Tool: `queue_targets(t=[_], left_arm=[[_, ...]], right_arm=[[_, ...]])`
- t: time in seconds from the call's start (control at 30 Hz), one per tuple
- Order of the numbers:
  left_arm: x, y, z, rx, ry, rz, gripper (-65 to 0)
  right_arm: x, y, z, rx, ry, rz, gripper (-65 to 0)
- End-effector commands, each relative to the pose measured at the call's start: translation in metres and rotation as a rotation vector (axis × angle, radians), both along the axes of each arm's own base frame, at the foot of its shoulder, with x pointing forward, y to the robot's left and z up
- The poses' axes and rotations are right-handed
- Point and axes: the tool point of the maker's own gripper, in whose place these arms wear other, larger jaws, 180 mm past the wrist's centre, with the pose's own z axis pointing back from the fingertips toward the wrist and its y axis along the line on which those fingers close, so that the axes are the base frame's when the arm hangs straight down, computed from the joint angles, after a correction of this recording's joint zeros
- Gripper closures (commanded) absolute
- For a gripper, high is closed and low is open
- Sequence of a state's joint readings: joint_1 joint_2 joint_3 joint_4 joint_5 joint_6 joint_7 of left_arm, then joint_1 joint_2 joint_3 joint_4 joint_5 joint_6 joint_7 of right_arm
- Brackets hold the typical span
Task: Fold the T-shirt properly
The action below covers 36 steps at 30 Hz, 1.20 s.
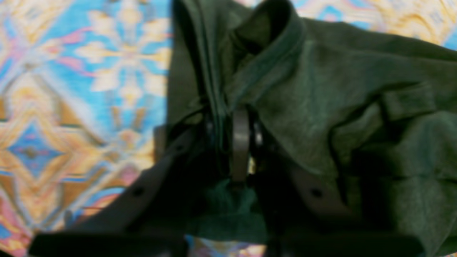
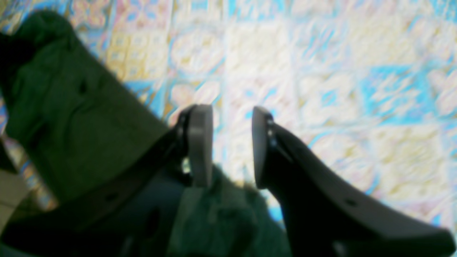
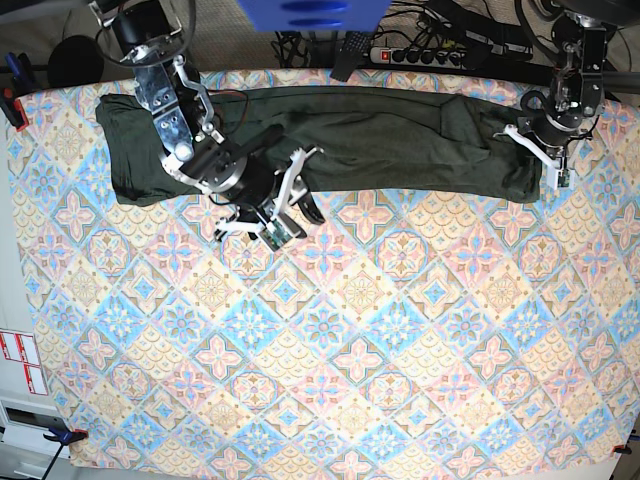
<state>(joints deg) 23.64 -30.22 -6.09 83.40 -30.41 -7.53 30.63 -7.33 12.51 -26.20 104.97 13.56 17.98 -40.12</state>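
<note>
The dark olive T-shirt (image 3: 380, 140) lies as a long band along the far side of the table. At the band's right end my left gripper (image 3: 548, 170) is holding the cloth above the table. In the left wrist view the left gripper (image 1: 230, 142) is shut on a bunched fold of the T-shirt (image 1: 321, 100), with fabric pinched between the pads. My right gripper (image 3: 295, 215) hovers just in front of the band's near edge, left of centre. Seen from the right wrist, the right gripper (image 2: 232, 142) is open with only tablecloth between its fingers, and the T-shirt (image 2: 71, 121) lies to its left.
A patterned blue, pink and yellow tablecloth (image 3: 330, 340) covers the table. A power strip and cables (image 3: 430, 45) sit beyond the far edge, next to a blue object (image 3: 310, 12). Clamps hold the cloth at the left corners (image 3: 10, 105).
</note>
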Motion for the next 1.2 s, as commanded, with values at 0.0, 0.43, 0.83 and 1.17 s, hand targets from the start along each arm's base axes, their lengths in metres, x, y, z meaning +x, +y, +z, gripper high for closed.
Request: queue_targets(t=[0.0, 0.43, 0.83, 1.17], left_arm=[[0.017, 0.008, 0.015, 0.021, -0.058, -0.003, 0.0], [0.025, 0.037, 0.035, 0.048, -0.118, 0.074, 0.0], [0.017, -0.085, 0.053, -0.112, -0.175, -0.14, 0.0], [0.007, -0.182, 0.065, -0.279, -0.196, -0.296, 0.0]], right_arm=[[0.01, -0.001, 0.017, 0.035, -0.053, -0.018, -18.5], [0.012, -0.056, 0.003, 0.004, -0.016, -0.179, -18.5], [0.015, -0.105, -0.004, -0.03, -0.003, -0.311, -18.5], [0.016, -0.142, -0.003, -0.055, -0.008, -0.41, -18.5]])
